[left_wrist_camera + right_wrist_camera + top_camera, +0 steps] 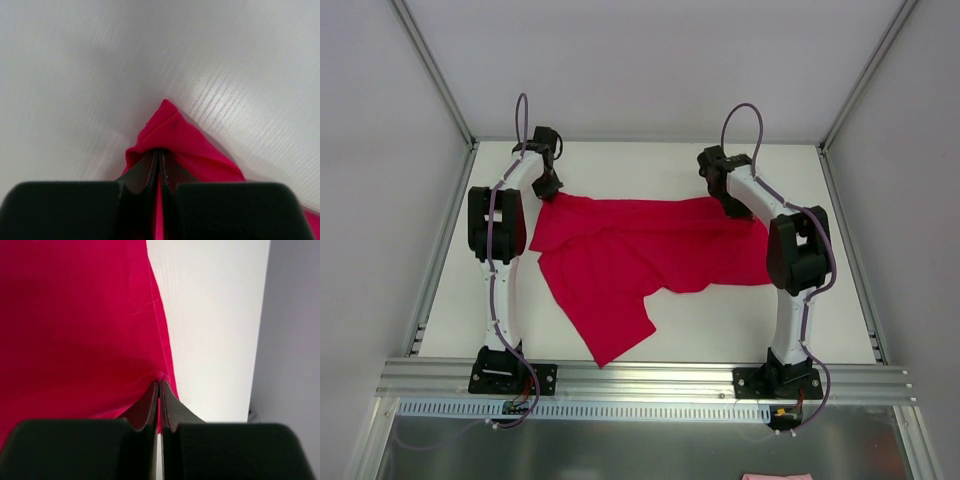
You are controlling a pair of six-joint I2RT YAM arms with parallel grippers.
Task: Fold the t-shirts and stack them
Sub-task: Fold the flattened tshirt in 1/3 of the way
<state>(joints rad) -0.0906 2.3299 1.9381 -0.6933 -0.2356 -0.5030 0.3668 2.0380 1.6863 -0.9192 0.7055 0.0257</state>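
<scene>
Top view, t-shirt: a red t-shirt (630, 255) is lying spread and rumpled across the middle of the white tabletop (720, 325), with one flap trailing toward the near rail (640, 378).
Top view, pincers: the left pincer (548, 186) is sitting at the cloth's far left corner and the right pincer (728, 203) at its far right edge.
Top view, room: white tabletop is showing beyond the cloth, and the grey walls (380, 200) are closing in on both sides.
Left wrist view: the left pincer (159, 165) is clamping together on a bunched corner of the t-shirt (185, 140), with folds that are not showing from above.
Right wrist view: the right pincer (159, 395) is clamping the t-shirt's (75, 330) edge, with a tabletop strip and a wall lying to its right.
</scene>
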